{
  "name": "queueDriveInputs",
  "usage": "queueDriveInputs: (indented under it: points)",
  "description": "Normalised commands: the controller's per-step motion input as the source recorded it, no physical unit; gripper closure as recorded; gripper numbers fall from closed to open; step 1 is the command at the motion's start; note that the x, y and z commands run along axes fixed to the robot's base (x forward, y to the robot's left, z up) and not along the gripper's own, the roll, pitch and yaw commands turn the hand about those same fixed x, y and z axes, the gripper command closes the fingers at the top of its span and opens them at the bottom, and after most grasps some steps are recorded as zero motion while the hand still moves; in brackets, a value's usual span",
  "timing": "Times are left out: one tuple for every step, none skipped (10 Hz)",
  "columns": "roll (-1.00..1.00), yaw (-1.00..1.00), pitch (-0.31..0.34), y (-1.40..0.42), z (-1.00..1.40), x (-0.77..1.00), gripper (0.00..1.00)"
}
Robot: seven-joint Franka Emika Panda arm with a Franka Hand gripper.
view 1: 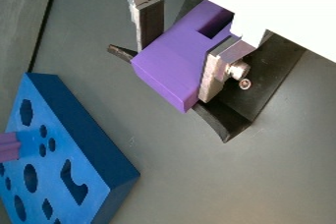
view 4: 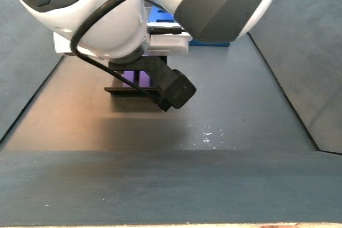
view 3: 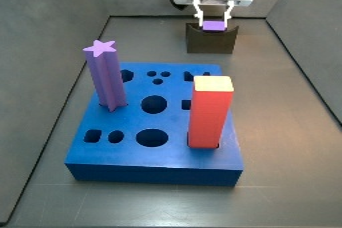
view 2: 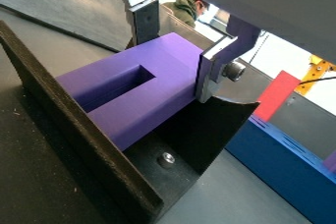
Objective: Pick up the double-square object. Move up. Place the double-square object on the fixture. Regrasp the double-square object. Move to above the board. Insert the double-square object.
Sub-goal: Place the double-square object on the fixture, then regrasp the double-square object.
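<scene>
The double-square object is a light-purple block with a rectangular cut in it. It rests in the notch of the dark fixture at the far end of the floor. My gripper hangs tilted over the fixture, shut on the block, one silver finger against each of its sides. The blue board with its shaped holes lies nearer the front, apart from the gripper.
A tall purple star-topped column and a red-orange block stand upright in the board. Grey walls ring the dark floor. In a side view the arm's white body hides most of the fixture.
</scene>
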Motion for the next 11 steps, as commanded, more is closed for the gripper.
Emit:
queueDriveInputs:
  points:
    - [-0.09, -0.06, -0.054, 0.09, -0.35, 0.07, 1.00]
    - [0.00, 0.00, 0.000, 0.00, 0.00, 0.00, 0.00]
    - [0.05, -0.04, 0.057, 0.00, 1.00, 0.00, 0.00]
    - [0.06, -0.03, 0.057, 0.01, 1.00, -0.01, 0.00]
    - [0.07, -0.03, 0.059, 0.01, 1.00, -0.02, 0.00]
    - [0.08, -0.03, 0.059, 0.00, 1.00, -0.03, 0.00]
    - [0.07, -0.03, 0.055, 0.00, 1.00, -0.03, 0.00]
    - [0.06, -0.03, 0.050, 0.01, 0.89, -0.03, 0.00]
    - [0.05, -0.03, 0.044, 0.00, 0.65, -0.03, 0.00]
    - [0.06, -0.03, 0.046, 0.01, 0.46, -0.03, 0.00]
    - [0.05, -0.03, 0.046, 0.00, 0.28, -0.03, 0.00]
